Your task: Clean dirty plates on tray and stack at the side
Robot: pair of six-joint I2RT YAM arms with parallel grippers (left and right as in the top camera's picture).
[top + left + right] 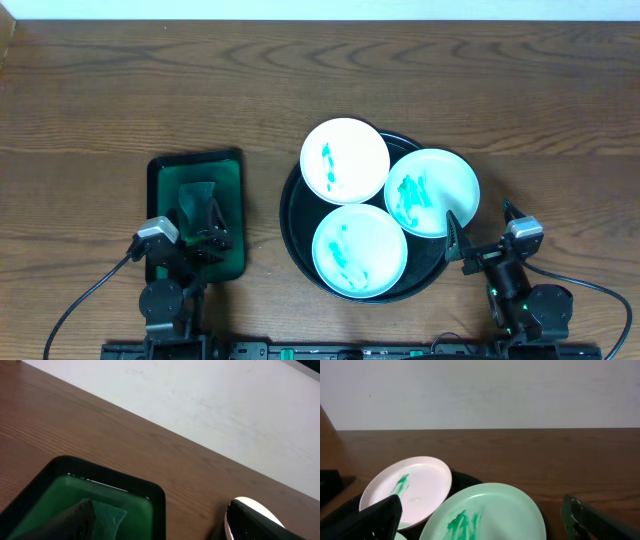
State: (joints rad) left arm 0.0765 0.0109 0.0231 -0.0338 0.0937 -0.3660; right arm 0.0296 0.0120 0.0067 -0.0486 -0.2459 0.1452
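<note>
Three teal-smeared plates (345,160) on black tray (288,215); left pincer (205,238), right pincer (482,225) both spread wide, holding nothing

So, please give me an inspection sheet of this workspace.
Surface: brown wooden table.
Job's things: black tray holds far plate, right plate and near plate, all white with teal smears; none stacked aside.
Clutter: green tray with dark cloth, left of the black tray.
Grippers: left gripper open above the green tray; right gripper open by the right plate; both empty.
Cables: a cable leaves each gripper's camera.
Surroundings: white wall behind the table.
</note>
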